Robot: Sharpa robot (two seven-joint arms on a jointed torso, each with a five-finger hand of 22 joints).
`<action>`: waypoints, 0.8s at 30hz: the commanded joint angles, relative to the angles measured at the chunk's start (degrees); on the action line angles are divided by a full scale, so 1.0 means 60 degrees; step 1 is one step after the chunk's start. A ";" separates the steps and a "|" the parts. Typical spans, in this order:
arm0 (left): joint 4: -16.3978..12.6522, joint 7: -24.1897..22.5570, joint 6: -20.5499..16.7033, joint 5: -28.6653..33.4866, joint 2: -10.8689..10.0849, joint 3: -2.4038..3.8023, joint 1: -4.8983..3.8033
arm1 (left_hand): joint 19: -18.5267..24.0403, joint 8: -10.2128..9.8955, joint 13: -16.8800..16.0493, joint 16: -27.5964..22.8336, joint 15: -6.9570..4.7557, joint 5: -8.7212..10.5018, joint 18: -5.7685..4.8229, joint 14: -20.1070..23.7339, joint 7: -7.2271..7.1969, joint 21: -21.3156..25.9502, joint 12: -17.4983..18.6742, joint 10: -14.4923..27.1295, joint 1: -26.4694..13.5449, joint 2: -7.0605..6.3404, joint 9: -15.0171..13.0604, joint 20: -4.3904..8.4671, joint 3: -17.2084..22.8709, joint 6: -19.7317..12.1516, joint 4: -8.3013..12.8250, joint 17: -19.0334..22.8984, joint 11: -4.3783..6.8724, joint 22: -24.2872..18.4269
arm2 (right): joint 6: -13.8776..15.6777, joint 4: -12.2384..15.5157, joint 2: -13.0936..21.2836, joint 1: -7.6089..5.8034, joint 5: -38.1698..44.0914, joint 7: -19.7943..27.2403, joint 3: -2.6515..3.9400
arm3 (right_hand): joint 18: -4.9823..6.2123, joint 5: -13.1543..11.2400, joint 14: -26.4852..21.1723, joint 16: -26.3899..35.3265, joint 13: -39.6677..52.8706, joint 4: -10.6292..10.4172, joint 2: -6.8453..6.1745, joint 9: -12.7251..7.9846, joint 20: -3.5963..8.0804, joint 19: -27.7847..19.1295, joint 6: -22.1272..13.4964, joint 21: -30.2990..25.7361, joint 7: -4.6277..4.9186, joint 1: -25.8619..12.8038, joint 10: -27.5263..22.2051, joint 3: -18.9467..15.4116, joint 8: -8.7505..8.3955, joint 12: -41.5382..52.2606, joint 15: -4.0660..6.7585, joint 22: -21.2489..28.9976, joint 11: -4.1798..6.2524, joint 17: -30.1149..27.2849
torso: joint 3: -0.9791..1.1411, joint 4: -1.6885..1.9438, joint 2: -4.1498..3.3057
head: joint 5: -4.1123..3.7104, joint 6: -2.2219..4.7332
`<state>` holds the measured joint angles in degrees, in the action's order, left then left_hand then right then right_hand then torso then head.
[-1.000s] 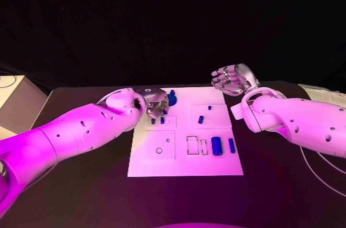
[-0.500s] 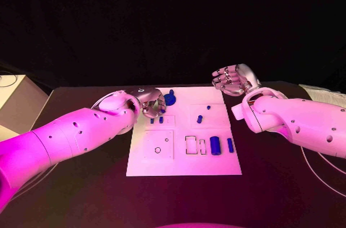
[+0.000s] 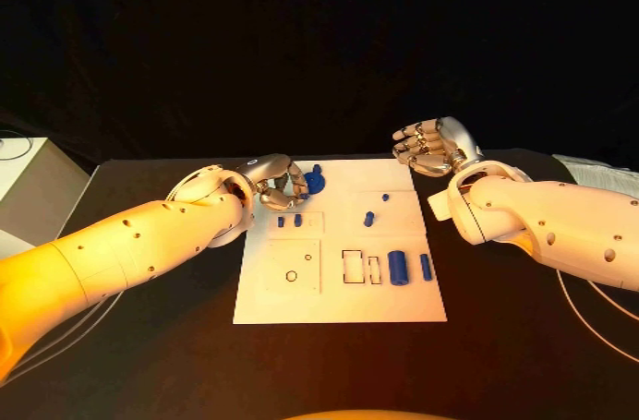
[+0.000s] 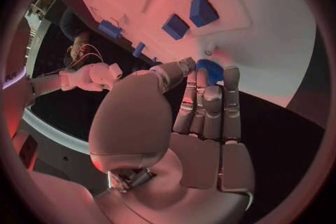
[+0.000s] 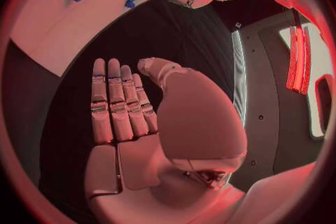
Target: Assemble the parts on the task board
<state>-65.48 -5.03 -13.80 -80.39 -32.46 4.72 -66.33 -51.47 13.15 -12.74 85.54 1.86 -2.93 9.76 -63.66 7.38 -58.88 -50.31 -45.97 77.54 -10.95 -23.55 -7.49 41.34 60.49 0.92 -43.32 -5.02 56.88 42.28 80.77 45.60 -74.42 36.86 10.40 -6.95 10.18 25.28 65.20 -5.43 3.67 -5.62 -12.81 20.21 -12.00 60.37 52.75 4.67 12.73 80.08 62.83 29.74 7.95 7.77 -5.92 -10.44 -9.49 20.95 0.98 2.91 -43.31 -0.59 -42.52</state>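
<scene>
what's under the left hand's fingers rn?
A round blue part at the far edge of the task board lies just past the left hand. Its near side is covered by the fingertips; contact unclear.

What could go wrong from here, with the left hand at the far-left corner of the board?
1. The left hand hovers right at the large blue part; its fingers partly hide it from the wrist camera, so a grasp may slip or tip it.
2. Two small blue pegs stand just beside that hand; a sweep could knock them.
3. The right hand is raised off the task board, so nothing steadies it against sliding.
</scene>
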 commanded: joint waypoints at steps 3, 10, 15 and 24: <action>-0.0120 -0.0440 -0.0033 0.1406 -0.0083 0.0091 0.0043 | 0.0079 -0.0027 0.0003 -0.0017 -0.0019 -0.0009 0.0085 0.0095 0.0003 0.0066 -0.0015 0.0098 -0.0123 -0.0008 -0.0117 -0.0003 -0.0025 -0.0089 -0.0033 0.0051 -0.0010 -0.0032 | -0.0109 0.0013 0.0009 0.0003 0.0035 0.0104 0.0003 | 0.0028 -0.0029 0.0062 0.0056 -0.0013 0.0016 0.0012 0.0009 0.0010 0.0050 0.0068 0.0027 0.0014 -0.0050 -0.0027 -0.0015 0.0031 -0.0033 -0.0026 0.0010 0.0070 -0.0011 | 0.0008 -0.0004 0.0000 | 0.0001 0.0002; -0.0274 -0.0535 0.0209 0.1917 -0.0297 0.0227 0.0136 | 0.0165 -0.0024 0.0001 -0.0030 0.0000 -0.0009 0.0103 0.0178 0.0001 0.0148 -0.0013 0.0141 -0.0122 -0.0017 -0.0125 -0.0021 -0.0048 -0.0096 -0.0025 0.0144 -0.0029 -0.0102 | -0.0108 0.0013 0.0026 0.0003 0.0035 0.0105 0.0003 | 0.0028 -0.0028 0.0068 0.0065 -0.0013 0.0029 0.0011 0.0008 0.0010 0.0052 0.0085 0.0026 0.0010 -0.0068 -0.0023 -0.0013 0.0029 -0.0044 -0.0026 0.0028 0.0072 -0.0025 | 0.0001 0.0008 0.0008 | -0.0008 0.0000; -0.0272 -0.0601 0.0390 0.2259 -0.0442 0.0263 0.0204 | 0.0251 -0.0017 -0.0011 -0.0038 0.0060 -0.0008 0.0110 0.0325 -0.0011 0.0243 -0.0024 0.0264 -0.0153 -0.0026 -0.0144 -0.0068 -0.0128 -0.0112 -0.0037 0.0252 -0.0090 -0.0160 | -0.0109 0.0013 0.0032 0.0003 0.0035 0.0105 0.0003 | 0.0028 -0.0028 0.0068 0.0065 -0.0013 0.0029 0.0011 0.0008 0.0010 0.0052 0.0085 0.0026 0.0010 -0.0068 -0.0023 -0.0013 0.0029 -0.0044 -0.0026 0.0028 0.0072 -0.0025 | -0.0008 0.0011 0.0012 | -0.0012 -0.0006; -0.0181 -0.0930 0.0385 0.2665 -0.0574 0.0277 0.0378 | 0.0292 -0.0009 -0.0039 -0.0019 0.0110 -0.0007 0.0109 0.0422 -0.0033 0.0299 -0.0067 0.0362 -0.0177 -0.0023 -0.0161 -0.0116 -0.0216 -0.0124 -0.0051 0.0295 -0.0137 -0.0182 | -0.0108 0.0012 0.0027 0.0012 0.0035 0.0112 0.0003 | 0.0028 -0.0028 0.0068 0.0065 -0.0013 0.0029 0.0011 0.0008 0.0010 0.0052 0.0085 0.0026 0.0010 -0.0068 -0.0023 -0.0013 0.0029 -0.0044 -0.0026 0.0028 0.0072 -0.0025 | -0.0012 0.0008 0.0008 | 0.0009 0.0020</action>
<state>-66.63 -8.26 -12.35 -67.28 -35.93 6.32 -64.26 -49.95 12.94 -12.89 85.54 2.46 -2.91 9.75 -61.41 7.27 -57.29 -50.54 -44.32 77.02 -10.87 -24.37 -8.19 40.38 60.19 0.64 -41.59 -5.85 55.87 42.28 80.76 45.78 -74.39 36.84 10.42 -6.95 10.17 25.28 65.20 -5.43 3.67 -5.62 -12.82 20.20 -12.00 60.36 52.74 4.67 12.73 80.08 62.83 29.74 7.95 7.77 -5.92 -10.32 -9.50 20.85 0.94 2.97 -43.23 -0.58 -42.45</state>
